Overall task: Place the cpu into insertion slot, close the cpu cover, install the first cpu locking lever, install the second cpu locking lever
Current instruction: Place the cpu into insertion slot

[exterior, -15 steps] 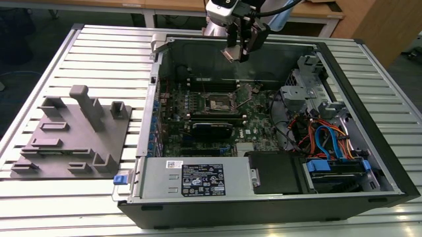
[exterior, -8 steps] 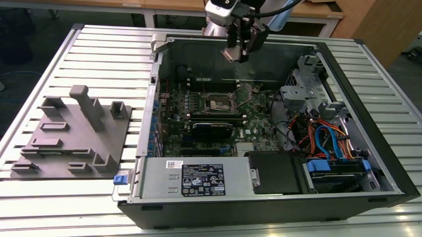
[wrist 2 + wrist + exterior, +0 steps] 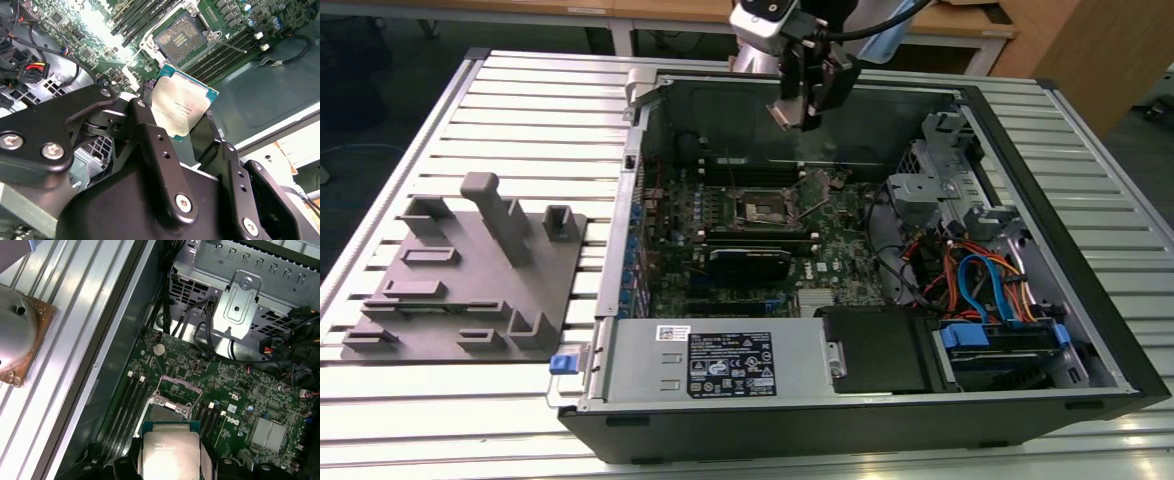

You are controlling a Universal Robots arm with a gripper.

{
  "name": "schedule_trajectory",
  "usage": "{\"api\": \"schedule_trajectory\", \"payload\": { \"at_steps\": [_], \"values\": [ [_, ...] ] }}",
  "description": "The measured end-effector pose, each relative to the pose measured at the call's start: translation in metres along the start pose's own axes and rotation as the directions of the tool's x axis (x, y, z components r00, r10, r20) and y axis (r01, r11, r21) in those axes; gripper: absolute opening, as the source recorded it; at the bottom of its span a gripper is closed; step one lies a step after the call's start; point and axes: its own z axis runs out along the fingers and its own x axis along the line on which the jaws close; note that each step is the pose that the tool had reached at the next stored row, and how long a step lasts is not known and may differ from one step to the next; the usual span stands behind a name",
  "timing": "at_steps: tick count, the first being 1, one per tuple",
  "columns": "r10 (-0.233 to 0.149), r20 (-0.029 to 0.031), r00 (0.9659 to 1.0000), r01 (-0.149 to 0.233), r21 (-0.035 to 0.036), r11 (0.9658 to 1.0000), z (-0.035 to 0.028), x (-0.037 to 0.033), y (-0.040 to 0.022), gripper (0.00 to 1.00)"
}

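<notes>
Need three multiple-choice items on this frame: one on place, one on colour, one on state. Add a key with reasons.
1. Where is the cpu?
A) seated in the socket
B) held by the gripper over the circuit board
C) lying flat on the circuit board

2. What colour is the circuit board?
A) red
B) green
C) white

3. What state is the socket in?
A) filled with a chip
B) covered by a cooler
C) empty, dark centre exposed

Key:
1 B, the gripper clamps the cpu by its edges in both wrist views, with the board beyond it.
2 B, green shows all around the socket.
3 C, in the second wrist view the socket's centre lies bare, with no chip in it.
</notes>
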Motion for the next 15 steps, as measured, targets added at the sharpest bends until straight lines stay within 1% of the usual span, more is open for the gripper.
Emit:
{"api": "schedule_trajectory", "payload": {
  "at_steps": [2, 7, 9, 15],
  "values": [
    [0.014, 0.0004, 0.9999, -0.014, 0.0017, 0.9999, 0.0003, 0.0, -0.0001, 0.54],
    [0.044, -0.0009, 0.999, -0.044, 0.0113, 0.999, 0.0018, 0.0, -0.0002, 0.54],
    [0.053, -0.0011, 0.9986, -0.053, 0.0141, 0.9985, 0.0027, -0.0001, -0.0003, 0.54],
    [0.089, 0.0006, 0.996, -0.089, 0.0168, 0.9959, 0.0062, -0.0001, -0.0005, 0.54]
  ]
}}
